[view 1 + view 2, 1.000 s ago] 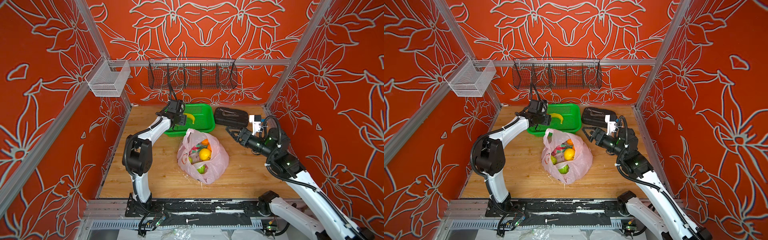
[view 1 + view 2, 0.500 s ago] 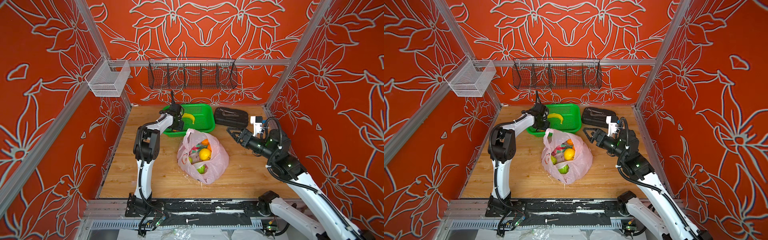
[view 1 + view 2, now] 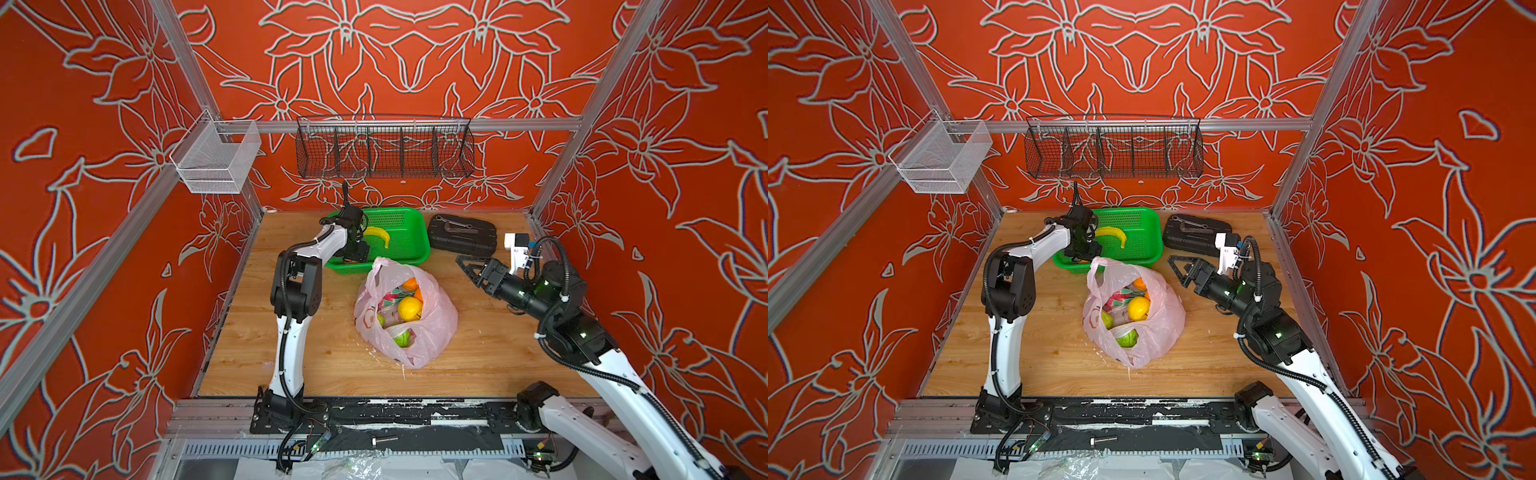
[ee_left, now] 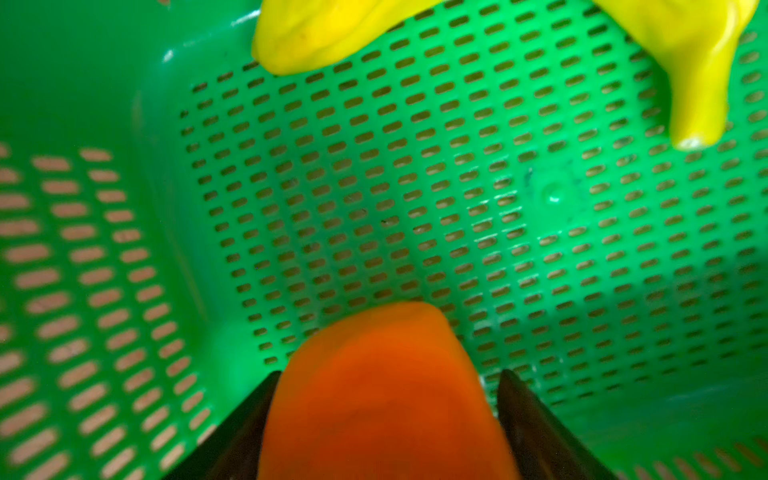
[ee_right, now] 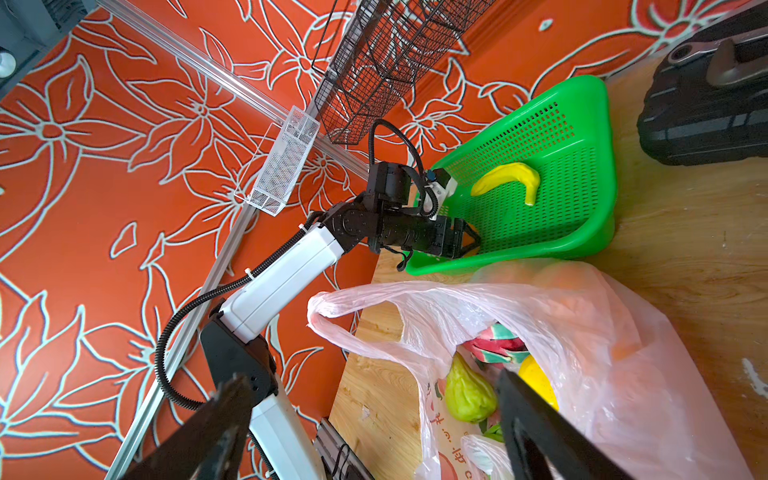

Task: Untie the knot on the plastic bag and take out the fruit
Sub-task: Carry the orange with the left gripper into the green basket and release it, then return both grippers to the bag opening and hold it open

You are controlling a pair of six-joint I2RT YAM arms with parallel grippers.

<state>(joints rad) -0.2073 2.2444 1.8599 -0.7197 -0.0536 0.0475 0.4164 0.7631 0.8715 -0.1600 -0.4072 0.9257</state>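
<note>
both top views: the plastic bag [image 3: 440,328], untied, is lying before the green basket [image 3: 424,245], fruit [image 3: 410,306] inside; the right gripper [image 3: 467,266] is being held wide, empty. left wrist: an orange [image 4: 382,407] is being framed by the left gripper [image 4: 386,374]; grip cannot be told. right wrist: the loose handle [image 5: 318,309] is risking being snagged by reaching jaws.

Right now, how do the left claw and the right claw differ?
The left claw sits low inside the green basket; the right claw hangs beside the plastic bag. The left claw has an orange between its jaws; the right claw is empty, jaws wide. Both are black.
</note>
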